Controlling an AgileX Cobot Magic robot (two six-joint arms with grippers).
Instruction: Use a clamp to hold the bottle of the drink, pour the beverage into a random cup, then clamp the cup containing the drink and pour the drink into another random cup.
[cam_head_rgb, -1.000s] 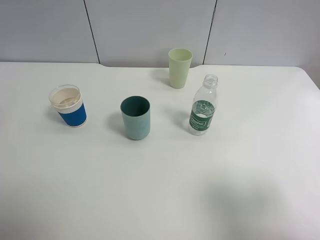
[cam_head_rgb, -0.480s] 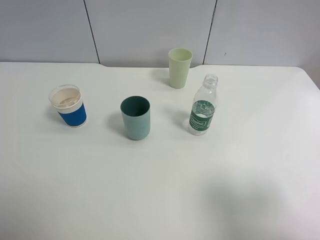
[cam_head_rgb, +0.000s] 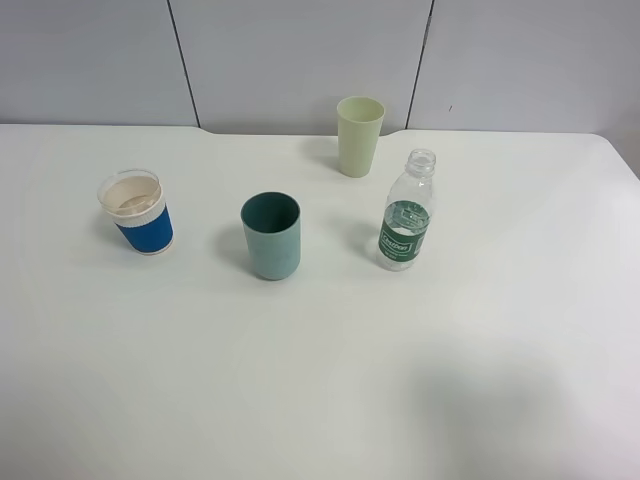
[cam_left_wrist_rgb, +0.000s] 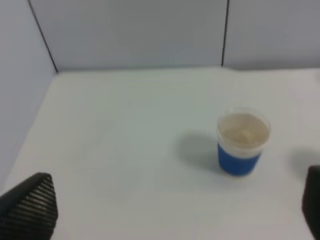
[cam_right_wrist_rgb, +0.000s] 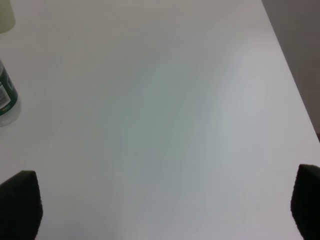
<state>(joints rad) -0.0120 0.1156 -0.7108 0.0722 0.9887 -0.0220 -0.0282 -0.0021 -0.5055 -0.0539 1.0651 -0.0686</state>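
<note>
Both pincers (cam_left_wrist_rgb: 165, 215) (cam_right_wrist_rgb: 160, 205) hang spread and empty; the uncapped bottle (cam_head_rgb: 407, 212) looks light, thin-walled and squashy, best pinched gently around its green label.

The table (cam_head_rgb: 320, 380) was a smooth, matt white surface with only a soft sheen. The bottle (cam_head_rgb: 405, 215) was clear, glossy plastic wrapped in a printed green label. The teal cup (cam_head_rgb: 271, 237) and the pale green cup (cam_head_rgb: 359, 135) both looked like matt, smooth plastic. The blue cup (cam_head_rgb: 138, 212) had a satin blue sleeve under a translucent plastic rim; its beige top was blurred in the left wrist view and may have been a lid. The left gripper's fingertip (cam_left_wrist_rgb: 30, 207) showed a dark, finely ribbed texture, like rubber.
</note>
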